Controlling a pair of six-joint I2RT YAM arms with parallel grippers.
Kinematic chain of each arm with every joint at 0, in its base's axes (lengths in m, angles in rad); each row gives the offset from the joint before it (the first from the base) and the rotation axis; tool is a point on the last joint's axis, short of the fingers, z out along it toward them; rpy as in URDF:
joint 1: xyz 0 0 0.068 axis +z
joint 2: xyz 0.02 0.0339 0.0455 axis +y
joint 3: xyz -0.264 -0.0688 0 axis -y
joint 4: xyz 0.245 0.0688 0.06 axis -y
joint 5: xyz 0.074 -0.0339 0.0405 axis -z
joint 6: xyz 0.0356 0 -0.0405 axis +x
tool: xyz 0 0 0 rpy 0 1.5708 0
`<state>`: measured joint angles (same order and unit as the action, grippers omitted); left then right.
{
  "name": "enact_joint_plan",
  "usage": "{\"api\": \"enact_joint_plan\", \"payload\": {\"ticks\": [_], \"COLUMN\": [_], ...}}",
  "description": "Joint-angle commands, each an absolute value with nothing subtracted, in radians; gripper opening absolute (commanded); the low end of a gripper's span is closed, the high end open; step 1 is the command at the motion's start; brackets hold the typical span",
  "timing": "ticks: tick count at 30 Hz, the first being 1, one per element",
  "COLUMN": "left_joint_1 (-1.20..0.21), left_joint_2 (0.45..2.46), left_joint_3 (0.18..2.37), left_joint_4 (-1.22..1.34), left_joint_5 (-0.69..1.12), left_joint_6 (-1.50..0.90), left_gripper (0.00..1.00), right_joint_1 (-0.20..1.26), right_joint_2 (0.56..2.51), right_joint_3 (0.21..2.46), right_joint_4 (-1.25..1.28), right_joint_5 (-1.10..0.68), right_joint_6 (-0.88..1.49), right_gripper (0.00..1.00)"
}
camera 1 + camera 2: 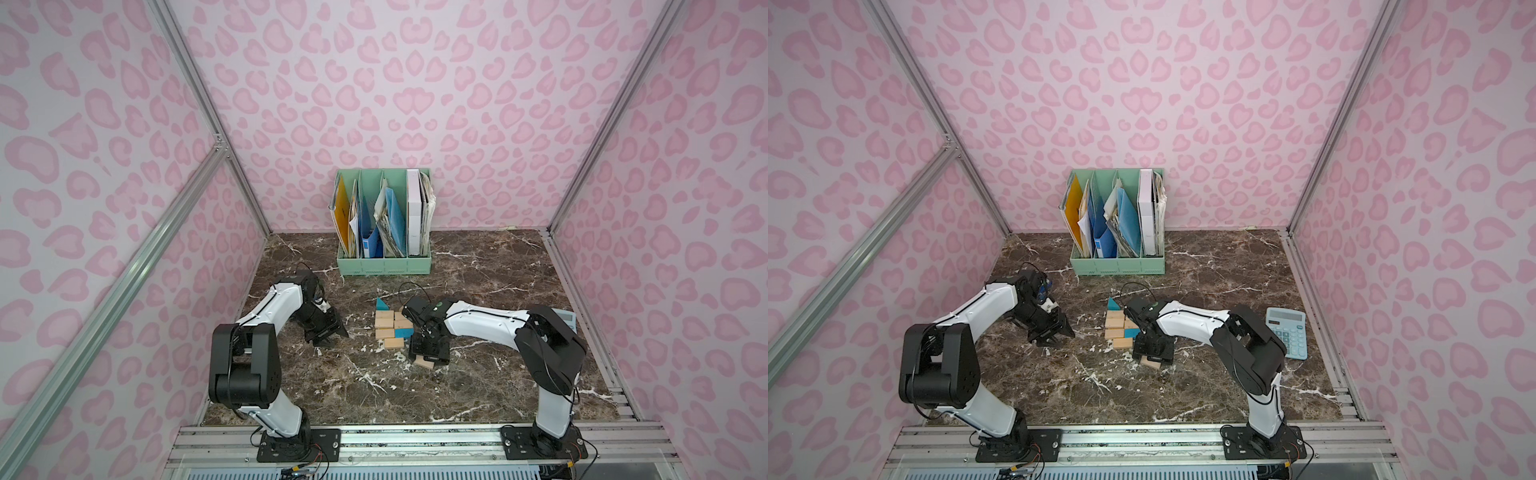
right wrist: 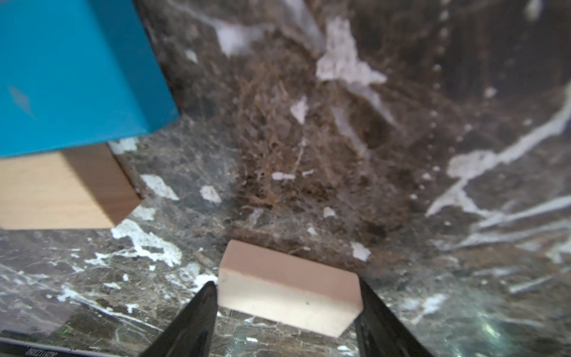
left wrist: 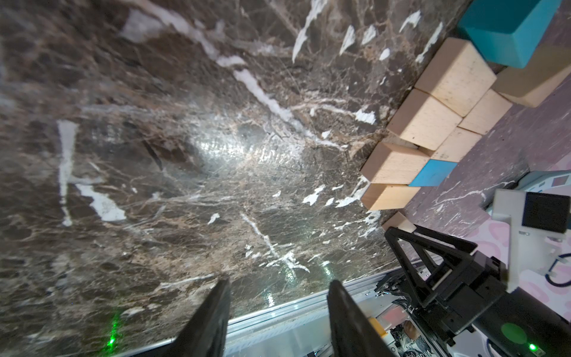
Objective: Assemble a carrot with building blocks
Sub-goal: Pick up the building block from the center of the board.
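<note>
The right jaws are closed against the two short ends of a loose tan block (image 2: 278,306), one finger (image 2: 197,312) at each end. The block appears to lie flat on the surface (image 1: 478,386); whether its weight has been taken cannot be told. Near these jaws, on the side toward the left jaws, the carrot (image 1: 392,326) is laid out flat in rows of tan blocks, with a teal rectangle (image 1: 404,332) closing the third row and a single tan block (image 1: 394,343) as its narrow end. A teal triangle (image 1: 382,304) stands at the far, wide end, and part of that end is hidden by the right arm (image 1: 482,322). The left jaws are released, with nothing between the fingers (image 3: 210,318), and are held low, well apart from the carrot. The step in hand is judged to be the pick-up of the loose block, to extend the taper. A square hold on the ends is advised, followed by a straight lift. The block should be lowered flush beside the single tan block without the rows being nudged, and let go only once seated flat. A file organiser (image 1: 384,224) and a calculator (image 1: 1286,332) are noted well beyond both jaws.
</note>
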<state>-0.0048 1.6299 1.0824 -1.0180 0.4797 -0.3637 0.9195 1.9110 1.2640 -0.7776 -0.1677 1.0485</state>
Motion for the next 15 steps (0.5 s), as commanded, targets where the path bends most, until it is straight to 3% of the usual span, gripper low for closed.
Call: {"api": "enact_joint_plan", "payload": {"ticks": [1,6,15], "left_joint_1": [-0.003,-0.003,-0.003], "left_joint_2": [1.628,1.629,1.629], "left_joint_3": [1.083,1.082,1.077], "left_joint_4": [-1.033,-1.033,-1.031], "left_joint_5": [0.479,0.476,0.476], "left_joint_6": [-0.353,-0.35,-0.35], "left_gripper": [0.53,0.53,0.52], "right_joint_1": [0.929,0.958,1.015], "right_joint_2": [1.929,1.958,2.034], "right_joint_3": [1.287,1.35,1.529], "right_joint_4": [-0.822,-0.87,-0.916], "right_joint_5": [-0.113,-0.086,-0.082], "right_joint_6": [1.024,1.008,0.942], "right_gripper": [0.66,0.57,0.57]}}
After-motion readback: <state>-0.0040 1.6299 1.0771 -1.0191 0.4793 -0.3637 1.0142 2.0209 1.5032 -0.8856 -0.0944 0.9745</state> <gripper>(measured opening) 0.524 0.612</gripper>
